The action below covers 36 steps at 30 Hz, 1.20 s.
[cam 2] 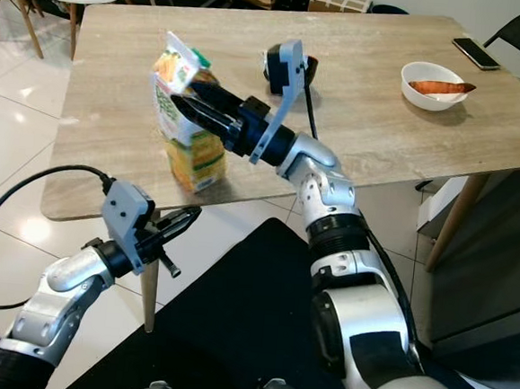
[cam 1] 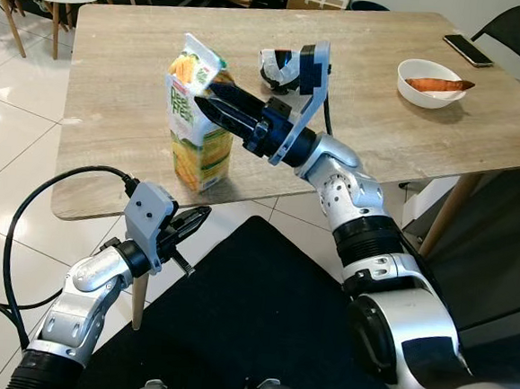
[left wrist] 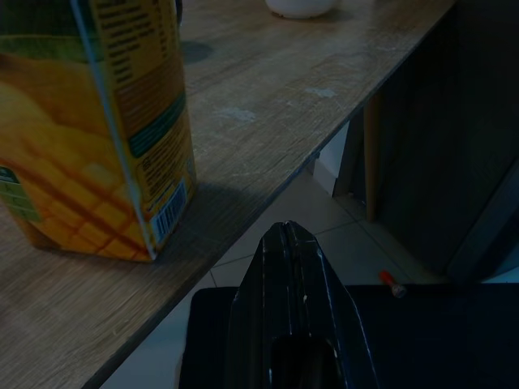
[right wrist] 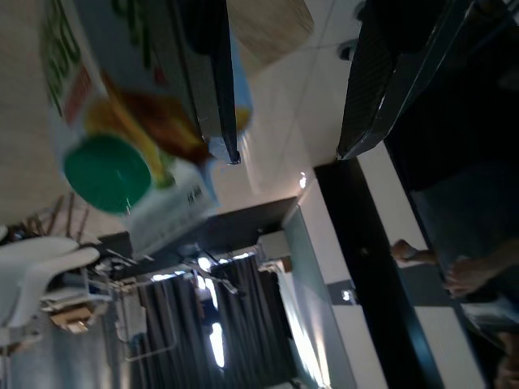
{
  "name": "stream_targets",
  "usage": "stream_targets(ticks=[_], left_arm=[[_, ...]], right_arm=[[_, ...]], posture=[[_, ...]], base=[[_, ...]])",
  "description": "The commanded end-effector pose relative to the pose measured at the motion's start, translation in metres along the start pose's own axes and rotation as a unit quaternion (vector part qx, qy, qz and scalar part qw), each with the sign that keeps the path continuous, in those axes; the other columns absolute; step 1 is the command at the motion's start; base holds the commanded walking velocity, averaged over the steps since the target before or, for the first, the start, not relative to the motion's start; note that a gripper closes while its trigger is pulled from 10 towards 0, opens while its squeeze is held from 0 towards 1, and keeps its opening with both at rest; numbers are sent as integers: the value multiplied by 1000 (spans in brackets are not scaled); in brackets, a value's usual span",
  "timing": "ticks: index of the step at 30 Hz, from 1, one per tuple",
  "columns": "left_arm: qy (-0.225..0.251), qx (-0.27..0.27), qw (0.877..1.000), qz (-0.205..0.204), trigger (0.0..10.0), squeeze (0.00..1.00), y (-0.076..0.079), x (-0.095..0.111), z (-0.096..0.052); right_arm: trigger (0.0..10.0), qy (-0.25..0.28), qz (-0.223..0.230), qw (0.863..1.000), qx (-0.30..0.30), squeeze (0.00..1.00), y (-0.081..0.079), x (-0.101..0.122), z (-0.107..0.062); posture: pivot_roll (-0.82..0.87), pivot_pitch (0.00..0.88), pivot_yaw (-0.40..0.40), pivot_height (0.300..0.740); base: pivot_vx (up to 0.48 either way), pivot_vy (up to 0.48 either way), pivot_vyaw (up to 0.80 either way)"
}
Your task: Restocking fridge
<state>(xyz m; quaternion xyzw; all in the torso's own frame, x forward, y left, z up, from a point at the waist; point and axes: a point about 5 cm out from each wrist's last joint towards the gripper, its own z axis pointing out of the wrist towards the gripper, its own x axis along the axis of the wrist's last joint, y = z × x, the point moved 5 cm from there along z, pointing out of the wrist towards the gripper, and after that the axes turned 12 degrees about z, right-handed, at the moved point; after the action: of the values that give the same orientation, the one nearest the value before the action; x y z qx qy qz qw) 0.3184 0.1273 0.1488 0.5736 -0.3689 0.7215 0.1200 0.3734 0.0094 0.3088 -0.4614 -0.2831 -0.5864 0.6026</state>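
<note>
Juice carton point(cam 1: 196, 122) upright near front edge of wooden bench point(cam 1: 114, 102), right pincer point(cam 1: 215, 101) at its upper part.

Head views: right pincer reaching in from the right, one black finger across the carton's front near the top, jaws parted beside it, contact hard to judge; left pincer point(cam 1: 190, 221) low below the bench edge, fingers pressed together; white bowl point(cam 1: 431, 83) holding something orange and a phone point(cam 1: 469, 50) at the far right corner. Left wrist view: carton point(left wrist: 93, 121) standing close to the bench edge, closed black fingers point(left wrist: 293, 284) below it over tiled floor point(left wrist: 324, 219). Right wrist view: green cap point(right wrist: 107, 173) on the carton's sloped top, one finger point(right wrist: 203, 73) against the carton, the other well apart.
</note>
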Motion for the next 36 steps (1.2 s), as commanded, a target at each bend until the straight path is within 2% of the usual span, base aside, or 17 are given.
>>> stream_targets(ticks=[1, 7, 12, 17, 18, 20, 21, 23, 26, 27, 28, 30, 31, 32, 33, 35, 36], left_arm=[[-3, -10, 1000, -3, 10000, 0, 6, -1, 2], [-2, -7, 1000, -2, 10000, 0, 4, 0, 1], [-3, -10, 1000, -2, 10000, 0, 4, 0, 1], [-3, -13, 1000, -3, 10000, 0, 5, -1, 1], [-3, -12, 1000, -2, 10000, 0, 5, 0, 1], [-2, -11, 1000, -1, 10000, 0, 4, 0, 2], [-3, -10, 1000, 0, 10000, 0, 4, -1, 2], [-3, -8, 1000, 0, 10000, 0, 3, -1, 3], [-4, -8, 1000, -1, 10000, 0, 3, -2, 4], [-5, -8, 1000, -1, 10000, 0, 3, -2, 4], [-5, -8, 1000, -1, 10000, 0, 3, -2, 4], [-6, -9, 1000, -2, 10000, 0, 3, -2, 4], [-6, -9, 1000, -3, 10000, 0, 4, -2, 3], [-6, -9, 1000, -3, 10000, 0, 4, -2, 3], [-7, -9, 1000, -4, 10000, 0, 4, -3, 3], [-7, -9, 1000, -4, 10000, 0, 4, -3, 3], [-8, -10, 1000, -4, 10000, 0, 4, -3, 3]], right_arm=[[10000, 8, 8, 1000, 6, 0, -3, 2, 0], [10000, 35, 21, 999, 19, 0, -9, 17, 1], [10000, 71, 26, 996, 52, 0, -22, 44, -3], [10000, 84, 10, 995, 48, 0, -23, 56, -8], [10000, 84, -23, 996, 12, 0, -16, 60, -9], [10000, 83, -46, 995, -13, 0, -11, 62, -10], [10000, 66, -88, 993, -47, 0, -4, 58, -11], [10000, 52, -118, 989, -67, 0, 0, 54, -12], [10000, 39, -129, 987, -82, 0, 1, 46, -12], [10000, 33, -131, 987, -87, 259, 1, 44, -12], [10000, 33, -131, 987, -87, 259, 1, 44, -12], [10000, 22, -134, 986, -96, 824, 1, 40, -11], [10000, 19, -136, 985, -108, 757, 2, 38, -10], [10000, 19, -138, 984, -115, 757, 3, 37, -9], [10000, 20, -138, 981, -134, 161, 6, 36, -9], [10000, 20, -138, 981, -134, 161, 6, 36, -9], [10000, 25, -135, 978, -154, 0, 9, 36, -9]], posture=[[-69, 155, -53, 740], [-68, 144, -53, 740], [-71, 136, -48, 740], [-75, 137, -44, 740], [-77, 137, -43, 740], [-77, 137, -43, 740], [-81, 138, -40, 740], [-81, 138, -40, 740], [-83, 146, -38, 740], [-84, 147, -38, 740], [-84, 147, -38, 740], [-84, 150, -36, 740], [-84, 151, -36, 740], [-84, 151, -36, 740], [-84, 151, -36, 740], [-84, 151, -36, 740], [-84, 151, -36, 740]], base=[[0, 0, 0], [0, 0, 0], [0, 0, 0], [0, 0, 0], [0, 0, 0], [0, 0, 0], [0, 0, 0], [0, 0, 0], [0, 0, 0], [0, 0, 0], [0, 0, 0], [0, 0, 0], [0, 0, 0], [0, 0, 0], [0, 0, 0], [0, 0, 0], [0, 0, 0]])
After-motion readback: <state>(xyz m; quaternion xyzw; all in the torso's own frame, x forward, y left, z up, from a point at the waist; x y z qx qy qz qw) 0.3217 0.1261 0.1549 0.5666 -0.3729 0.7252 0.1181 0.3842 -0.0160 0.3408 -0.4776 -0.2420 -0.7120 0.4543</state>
